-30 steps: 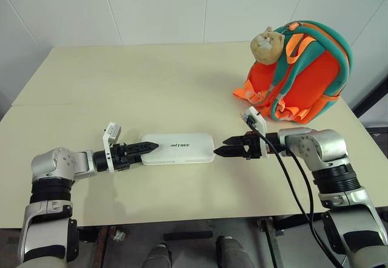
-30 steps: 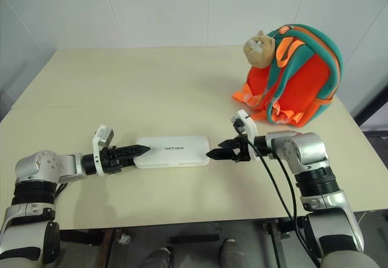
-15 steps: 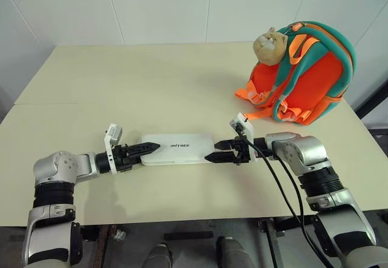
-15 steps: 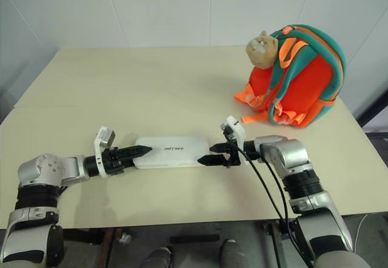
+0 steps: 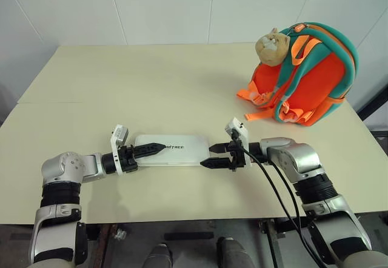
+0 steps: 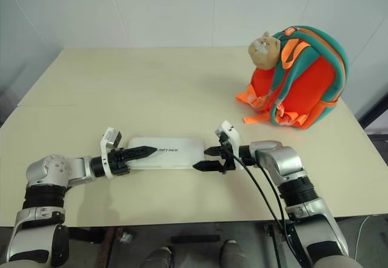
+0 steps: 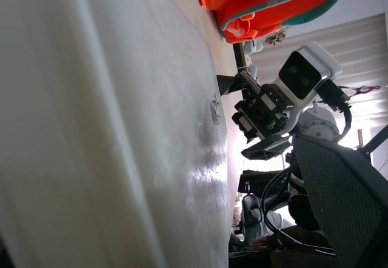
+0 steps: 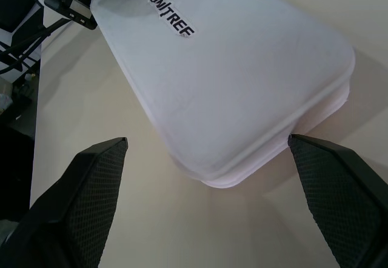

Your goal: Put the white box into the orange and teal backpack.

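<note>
Left eye view: the white box (image 5: 171, 150) is seen flat on the bench (image 5: 151, 86), flanked end-on by the left end effector (image 5: 150, 150) and right end effector (image 5: 209, 160), both spread and grasping nothing. The orange and teal backpack (image 5: 306, 77) stands well apart.

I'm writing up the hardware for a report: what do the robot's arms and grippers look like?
Both arms are silver-grey metal with black ribbed joint sections. The left gripper and right gripper each have two black pointed fingers with finely textured pads, and a small white camera block sits at each wrist. Black cables trail along the right arm.
</note>
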Controlling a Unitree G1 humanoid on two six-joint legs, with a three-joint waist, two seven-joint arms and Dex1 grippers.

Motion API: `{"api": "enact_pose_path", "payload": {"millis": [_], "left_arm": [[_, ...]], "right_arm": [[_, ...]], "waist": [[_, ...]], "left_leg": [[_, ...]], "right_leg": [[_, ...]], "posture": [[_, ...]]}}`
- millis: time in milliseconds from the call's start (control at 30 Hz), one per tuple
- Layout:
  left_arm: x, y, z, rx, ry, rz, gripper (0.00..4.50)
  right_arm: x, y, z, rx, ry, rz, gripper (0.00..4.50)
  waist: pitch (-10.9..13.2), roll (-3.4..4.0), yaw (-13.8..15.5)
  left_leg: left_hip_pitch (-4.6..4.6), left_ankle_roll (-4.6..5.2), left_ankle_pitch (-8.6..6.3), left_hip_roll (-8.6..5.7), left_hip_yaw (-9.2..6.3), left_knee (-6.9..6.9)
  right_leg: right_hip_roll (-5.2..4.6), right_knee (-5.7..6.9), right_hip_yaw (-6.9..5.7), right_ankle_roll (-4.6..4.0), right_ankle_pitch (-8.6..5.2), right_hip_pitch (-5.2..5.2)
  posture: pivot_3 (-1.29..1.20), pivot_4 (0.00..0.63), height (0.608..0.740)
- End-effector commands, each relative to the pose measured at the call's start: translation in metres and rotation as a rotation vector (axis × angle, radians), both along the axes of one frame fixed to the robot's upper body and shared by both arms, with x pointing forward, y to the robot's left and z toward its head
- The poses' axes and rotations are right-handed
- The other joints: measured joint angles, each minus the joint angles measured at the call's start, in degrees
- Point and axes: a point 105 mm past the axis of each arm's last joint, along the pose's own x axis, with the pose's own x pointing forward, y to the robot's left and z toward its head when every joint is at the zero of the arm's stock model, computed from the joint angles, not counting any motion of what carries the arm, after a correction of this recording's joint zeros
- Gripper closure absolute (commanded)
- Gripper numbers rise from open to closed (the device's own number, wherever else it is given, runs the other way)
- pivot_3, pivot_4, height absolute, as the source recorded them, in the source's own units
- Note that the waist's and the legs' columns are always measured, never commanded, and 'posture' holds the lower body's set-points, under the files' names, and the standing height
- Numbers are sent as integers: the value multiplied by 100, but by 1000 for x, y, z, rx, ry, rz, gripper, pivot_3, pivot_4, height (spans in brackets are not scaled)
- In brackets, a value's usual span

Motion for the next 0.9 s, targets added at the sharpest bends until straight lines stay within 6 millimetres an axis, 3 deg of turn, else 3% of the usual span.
{"api": "enact_pose_path", "payload": {"millis": [33, 167, 300, 700, 800, 900], "left_arm": [[-7, -5, -19, 15, 113, -34, 0], [-5, -4, -9, -3, 120, -46, 0], [-11, -10, 3, -28, 146, -101, 0], [-19, -23, 4, -77, 194, -142, 0], [-20, -24, 6, -95, 190, -145, 527], [-21, -25, 7, -109, 184, -145, 1419]], "right_arm": [[0, -15, 9, -16, -75, -19, 22], [0, -38, 2, -76, -112, -66, 22], [-12, -59, -4, -106, -115, -102, 22], [-30, -80, -11, -112, -117, -183, 22], [-33, -82, -14, -116, -119, -194, 0], [-33, -86, -14, -121, -138, -221, 0]], "waist": [[0, 0, 31], [0, -1, 42], [0, -1, 46], [0, -3, 47], [0, -3, 52], [0, -4, 50]], "left_leg": [[-1, 0, 0, 0, 0, 0], [-2, 0, -1, -1, 0, 0], [-4, -1, -4, -1, -1, -1], [-6, -2, -10, -1, -1, 17], [-7, -2, -10, -1, -1, 27], [-7, -3, -11, -1, -1, 28]], "right_leg": [[0, 0, 0, 0, 0, 0], [0, -8, 0, 1, 0, 2], [0, -9, 0, 8, -5, 2], [0, -10, 0, 9, -9, 7], [0, -10, 0, 10, -9, 10], [0, -10, 0, 10, -8, 11]], "posture": [[0, 150, 740], [0, 150, 740], [0, 150, 740], [0, 150, 740], [0, 150, 740], [0, 150, 740]]}}
